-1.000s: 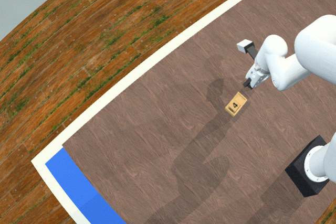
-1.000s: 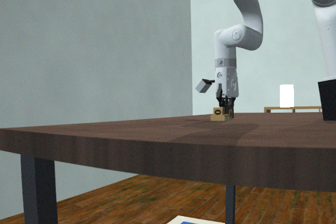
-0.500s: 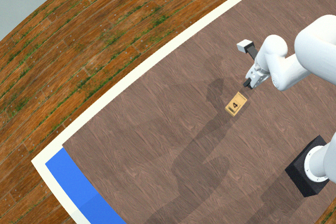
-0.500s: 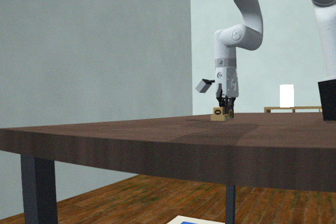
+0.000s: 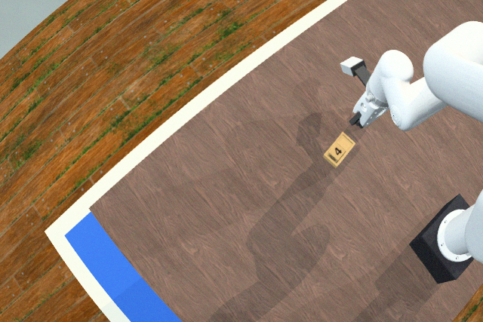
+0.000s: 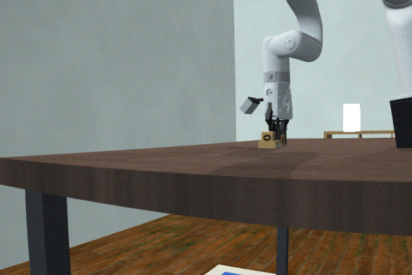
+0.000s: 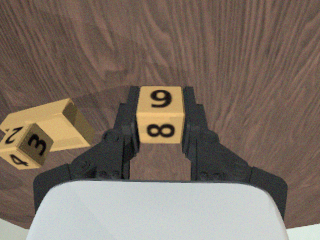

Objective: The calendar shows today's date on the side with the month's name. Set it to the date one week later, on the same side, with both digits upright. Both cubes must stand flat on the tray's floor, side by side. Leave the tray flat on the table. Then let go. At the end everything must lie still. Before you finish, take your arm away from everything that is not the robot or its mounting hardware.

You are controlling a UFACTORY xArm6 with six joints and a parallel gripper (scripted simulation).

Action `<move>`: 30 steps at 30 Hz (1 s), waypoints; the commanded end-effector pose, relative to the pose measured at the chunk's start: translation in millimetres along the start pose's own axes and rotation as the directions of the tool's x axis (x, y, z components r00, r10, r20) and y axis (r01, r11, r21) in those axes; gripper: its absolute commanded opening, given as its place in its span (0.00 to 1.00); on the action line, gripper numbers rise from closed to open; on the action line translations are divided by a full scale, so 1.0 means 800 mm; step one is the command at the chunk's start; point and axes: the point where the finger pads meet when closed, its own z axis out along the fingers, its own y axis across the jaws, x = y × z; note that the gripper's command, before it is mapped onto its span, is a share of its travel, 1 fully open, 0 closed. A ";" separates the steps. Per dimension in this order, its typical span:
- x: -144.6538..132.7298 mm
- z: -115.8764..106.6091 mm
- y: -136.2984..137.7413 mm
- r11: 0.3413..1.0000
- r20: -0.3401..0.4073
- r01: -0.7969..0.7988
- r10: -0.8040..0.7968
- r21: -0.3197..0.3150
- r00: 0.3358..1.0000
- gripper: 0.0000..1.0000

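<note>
Two number cubes, one (image 7: 160, 115) gripped in claw (image 7: 160, 135), one (image 5: 337, 151) in tray (image 5: 346, 142)

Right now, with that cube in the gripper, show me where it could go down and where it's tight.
The gripper holds the 9/8 cube. Open wood runs from the tray to the table's far edge, and between the tray and the arm's black base. The tray's slot beside the 4 cube is free but tight, with the gripper close by.
</note>
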 end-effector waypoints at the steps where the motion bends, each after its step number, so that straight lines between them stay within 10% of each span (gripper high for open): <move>1: 0.002 -0.001 0.000 1.000 -0.003 0.000 0.000 0.000 1.000 0.27; 30: 0.002 -0.001 0.000 1.000 -0.003 0.000 0.000 0.000 1.000 0.47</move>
